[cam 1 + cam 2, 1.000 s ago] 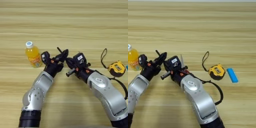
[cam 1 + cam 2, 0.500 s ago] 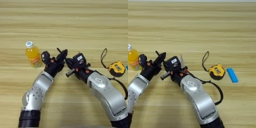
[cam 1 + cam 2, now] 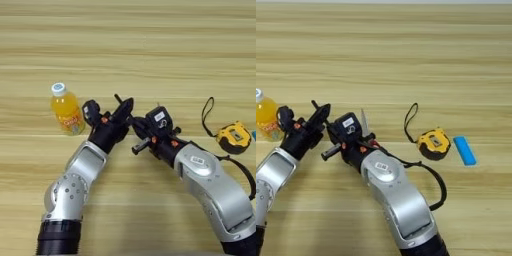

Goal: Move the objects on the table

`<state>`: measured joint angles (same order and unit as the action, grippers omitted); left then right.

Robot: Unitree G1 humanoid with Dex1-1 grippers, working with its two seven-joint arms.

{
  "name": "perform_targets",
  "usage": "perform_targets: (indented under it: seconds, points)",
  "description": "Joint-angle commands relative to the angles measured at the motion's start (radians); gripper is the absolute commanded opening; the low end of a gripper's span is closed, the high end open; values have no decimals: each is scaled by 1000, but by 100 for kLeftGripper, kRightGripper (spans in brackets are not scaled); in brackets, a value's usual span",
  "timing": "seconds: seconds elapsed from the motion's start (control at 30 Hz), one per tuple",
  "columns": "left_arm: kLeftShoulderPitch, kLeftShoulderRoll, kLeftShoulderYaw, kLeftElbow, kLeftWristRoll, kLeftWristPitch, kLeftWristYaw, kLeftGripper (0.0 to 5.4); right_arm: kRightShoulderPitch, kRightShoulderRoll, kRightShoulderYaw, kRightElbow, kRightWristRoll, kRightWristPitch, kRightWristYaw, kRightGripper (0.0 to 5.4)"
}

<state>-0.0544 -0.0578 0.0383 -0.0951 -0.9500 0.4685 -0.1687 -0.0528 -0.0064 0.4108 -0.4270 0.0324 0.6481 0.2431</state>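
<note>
An orange-juice bottle (image 3: 65, 110) with a white cap stands upright at the left of the table (image 3: 130, 50). Just right of it my left gripper (image 3: 107, 108) is closing, its fingers nearly shut and holding nothing. Facing it fingertip to fingertip, my right gripper (image 3: 133, 135) is shut and holds the scissors. A steel scissors blade (image 3: 363, 122) pokes out behind the right wrist, while the red handles are mostly hidden under the arm. The yellow-black tape measure (image 3: 233, 137) lies at the right with its black strap (image 3: 206, 114) looped beside it.
A small blue bar (image 3: 464, 150) lies flat on the wood just right of the tape measure. Both silver forearms reach in from the bottom edge and cross the near half of the table.
</note>
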Motion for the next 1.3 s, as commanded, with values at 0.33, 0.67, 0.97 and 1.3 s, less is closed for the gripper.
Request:
perform_targets:
  seconds: [0.33,0.67,0.97,1.3]
  points:
    - [-1,-59,4,-2,3,3,15,0,-9,-5,2,-4,2,3,-5,30]
    - [-12,-48,14,21,49,-25,25,0,-22,-10,-6,-42,15,-4,11,191]
    - [-27,-11,21,39,157,-59,21,0,-66,-35,-113,-33,27,-30,5,298]
    - [-20,48,-3,24,309,-39,12,0,-148,-112,-328,20,73,-47,8,402]
